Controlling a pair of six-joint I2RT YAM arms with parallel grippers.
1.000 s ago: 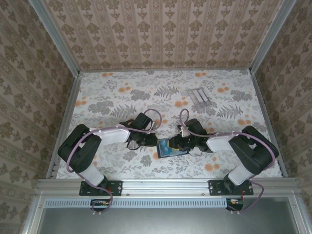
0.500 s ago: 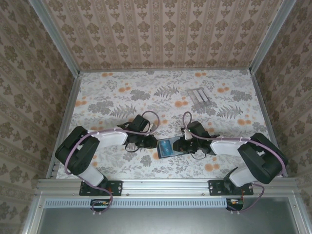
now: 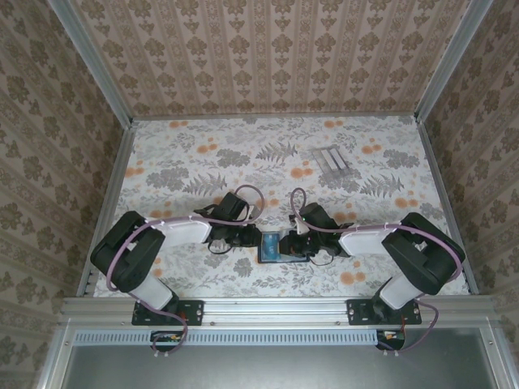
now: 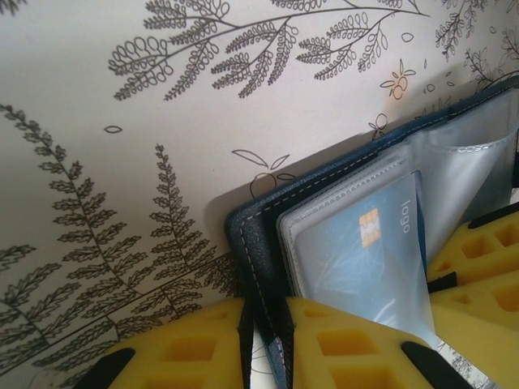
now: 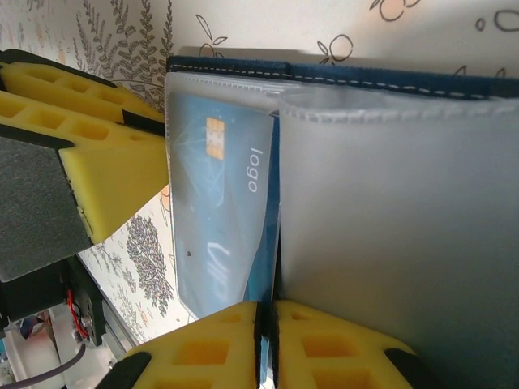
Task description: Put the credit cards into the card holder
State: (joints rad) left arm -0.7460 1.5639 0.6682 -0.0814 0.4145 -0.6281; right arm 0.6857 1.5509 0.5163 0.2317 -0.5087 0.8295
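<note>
At the card holder (image 3: 272, 245), the left gripper (image 4: 267, 328) pinched its cover; the right gripper (image 5: 266, 328) was at the blue card's exposed edge.

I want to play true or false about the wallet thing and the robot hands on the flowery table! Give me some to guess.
1. The card holder lies open on the table. True.
2. A light blue card sits inside a clear sleeve. True.
3. The left end effector hangs high above the card holder. False: its fingers clamp the navy cover.
4. The card holder lies right beside the grey rack. False: the rack lies far off, toward the back right.
</note>
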